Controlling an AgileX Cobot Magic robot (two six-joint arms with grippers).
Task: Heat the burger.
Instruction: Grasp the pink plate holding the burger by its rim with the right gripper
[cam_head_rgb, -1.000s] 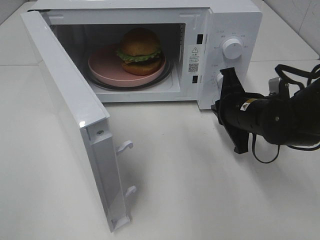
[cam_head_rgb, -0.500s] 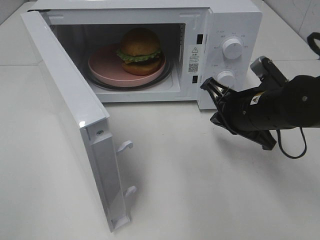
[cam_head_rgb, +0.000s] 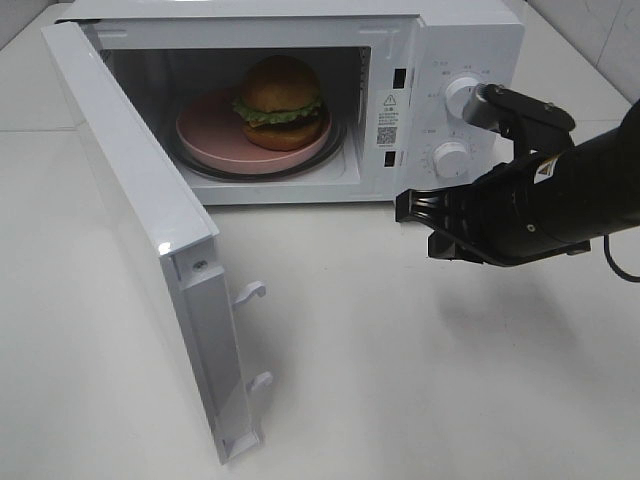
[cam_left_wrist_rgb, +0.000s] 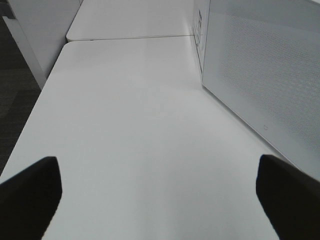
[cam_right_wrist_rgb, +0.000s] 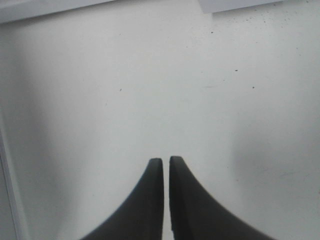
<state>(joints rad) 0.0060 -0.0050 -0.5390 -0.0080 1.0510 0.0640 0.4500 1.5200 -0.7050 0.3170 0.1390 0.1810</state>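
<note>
The burger (cam_head_rgb: 280, 100) sits on a pink plate (cam_head_rgb: 205, 135) inside the microwave (cam_head_rgb: 470, 40), toward the back of the cavity. The door (cam_head_rgb: 130, 200) stands wide open, swung out over the table (cam_head_rgb: 400, 380) in front of the microwave. So loading looks done, and I'd say the step in hand is getting that door shut before any heating can start.

The right gripper (cam_head_rgb: 405, 207) hovers just in front of the microwave, below the lower knob (cam_head_rgb: 452, 158). Its fingers are pressed together on nothing and point toward the door. The left gripper (cam_left_wrist_rgb: 157, 159) is spread wide and empty, on the outer side of the door. The next move calls for a push on the door's outer face until it latches, then a turn of a knob.

A second ago the right gripper was up against the lower knob. Since then it has pulled off, risen higher and swung toward the door side. Burger, plate and door haven't budged.
</note>
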